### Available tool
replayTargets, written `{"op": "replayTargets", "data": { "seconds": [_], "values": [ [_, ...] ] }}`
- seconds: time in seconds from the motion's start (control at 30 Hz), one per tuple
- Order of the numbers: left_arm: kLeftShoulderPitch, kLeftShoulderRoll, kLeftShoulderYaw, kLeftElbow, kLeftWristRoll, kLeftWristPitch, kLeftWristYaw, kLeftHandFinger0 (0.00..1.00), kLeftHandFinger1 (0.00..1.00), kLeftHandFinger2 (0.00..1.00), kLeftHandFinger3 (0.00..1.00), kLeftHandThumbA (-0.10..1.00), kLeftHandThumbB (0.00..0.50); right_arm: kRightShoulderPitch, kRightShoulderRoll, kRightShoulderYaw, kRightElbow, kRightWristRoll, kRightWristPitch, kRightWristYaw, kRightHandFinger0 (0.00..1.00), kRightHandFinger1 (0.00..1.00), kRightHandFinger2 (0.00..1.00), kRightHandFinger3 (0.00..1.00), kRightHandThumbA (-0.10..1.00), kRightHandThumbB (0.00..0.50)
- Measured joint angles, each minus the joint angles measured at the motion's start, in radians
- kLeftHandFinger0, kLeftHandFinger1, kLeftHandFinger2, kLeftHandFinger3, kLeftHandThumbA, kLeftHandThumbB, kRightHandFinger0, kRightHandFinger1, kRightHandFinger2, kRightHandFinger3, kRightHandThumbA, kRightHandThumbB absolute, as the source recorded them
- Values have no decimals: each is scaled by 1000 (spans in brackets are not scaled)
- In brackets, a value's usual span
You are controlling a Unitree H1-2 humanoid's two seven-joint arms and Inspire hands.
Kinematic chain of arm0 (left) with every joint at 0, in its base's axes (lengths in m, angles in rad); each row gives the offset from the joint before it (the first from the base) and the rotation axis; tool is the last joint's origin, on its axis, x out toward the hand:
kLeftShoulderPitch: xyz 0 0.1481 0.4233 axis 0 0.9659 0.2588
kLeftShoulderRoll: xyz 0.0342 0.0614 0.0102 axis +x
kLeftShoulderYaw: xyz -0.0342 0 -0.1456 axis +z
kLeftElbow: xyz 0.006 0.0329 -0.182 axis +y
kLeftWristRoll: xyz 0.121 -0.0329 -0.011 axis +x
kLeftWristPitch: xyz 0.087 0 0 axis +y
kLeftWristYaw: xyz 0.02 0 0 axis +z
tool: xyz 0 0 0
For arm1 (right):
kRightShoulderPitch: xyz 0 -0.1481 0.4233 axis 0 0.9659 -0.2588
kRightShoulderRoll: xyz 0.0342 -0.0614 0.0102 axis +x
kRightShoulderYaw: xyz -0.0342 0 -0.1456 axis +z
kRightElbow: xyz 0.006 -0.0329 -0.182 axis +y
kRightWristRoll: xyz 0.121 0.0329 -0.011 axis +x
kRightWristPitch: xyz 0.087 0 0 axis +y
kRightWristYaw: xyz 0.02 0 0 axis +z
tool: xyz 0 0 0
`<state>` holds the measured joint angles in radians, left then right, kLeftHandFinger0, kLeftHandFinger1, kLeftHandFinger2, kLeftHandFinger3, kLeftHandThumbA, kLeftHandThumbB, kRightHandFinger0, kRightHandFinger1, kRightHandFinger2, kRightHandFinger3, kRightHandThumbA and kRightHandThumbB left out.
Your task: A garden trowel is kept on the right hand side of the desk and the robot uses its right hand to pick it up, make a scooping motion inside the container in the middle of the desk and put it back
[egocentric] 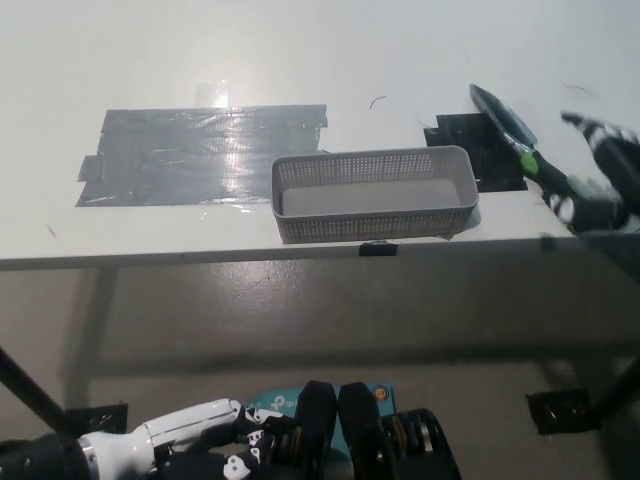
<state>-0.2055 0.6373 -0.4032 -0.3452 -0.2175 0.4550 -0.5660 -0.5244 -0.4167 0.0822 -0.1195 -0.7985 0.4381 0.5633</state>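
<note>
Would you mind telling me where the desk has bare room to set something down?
Free: the far desk strip beyond the grey tape and basket, and the near-left edge before the tape. Crowded: the right end, where trowel, black tape and right hand sit beside the basket. The left hand rests below the desk.

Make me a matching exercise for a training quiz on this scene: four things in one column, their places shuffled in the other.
Things:
1. garden trowel
2. mesh container
3. grey tape patch
4. left hand

Places:
A. middle of the desk, by its front edge
B. lower left of the picture, below the desk
C. right side of the desk, blade over black tape
D. left part of the desk

Pairs: 1-C, 2-A, 3-D, 4-B
</note>
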Motion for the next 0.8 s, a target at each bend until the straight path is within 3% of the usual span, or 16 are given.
{"op": "replayTargets", "data": {
  "seconds": [0.07, 0.1, 0.2, 0.27, 0.37, 0.57, 0.8],
  "values": [
    [1, -1, 0, 1, 0, 0, 0, 1000, 1000, 1000, 1000, 1000, 500, 133, 42, -75, -98, 50, -4, -3, 1000, 1000, 1000, 1000, 229, 163],
    [2, -1, 0, 1, 1, 0, 0, 1000, 1000, 1000, 1000, 1000, 500, 199, 64, -108, -127, 73, -9, -8, 934, 1000, 1000, 1000, 193, 163],
    [8, -4, 3, 1, 1, 0, 0, 1000, 1000, 1000, 1000, 1000, 500, 360, 124, -169, -159, 135, -42, -40, 954, 1000, 1000, 1000, 164, 164],
    [16, -12, 14, 1, 3, 0, 1, 1000, 1000, 1000, 1000, 1000, 489, 465, 169, -200, -158, 171, -71, -65, 1000, 1000, 1000, 1000, 146, 191],
    [28, -27, 37, 0, 10, 0, 6, 1000, 1000, 1000, 1000, 1000, 440, 590, 226, -223, -155, 218, -114, -99, 1000, 1000, 1000, 1000, 136, 189],
    [36, -57, 58, 0, 29, 0, 17, 1000, 1000, 1000, 1000, 1000, 435, 631, 233, -252, -110, 291, -211, -172, 1000, 1000, 1000, 1000, 70, 165],
    [36, -67, 85, 0, 49, 2, 20, 1000, 1000, 1000, 1000, 1000, 468, 593, 199, -253, -66, 348, -291, -231, 1000, 1000, 1000, 1000, 148, 174]
  ]
}}
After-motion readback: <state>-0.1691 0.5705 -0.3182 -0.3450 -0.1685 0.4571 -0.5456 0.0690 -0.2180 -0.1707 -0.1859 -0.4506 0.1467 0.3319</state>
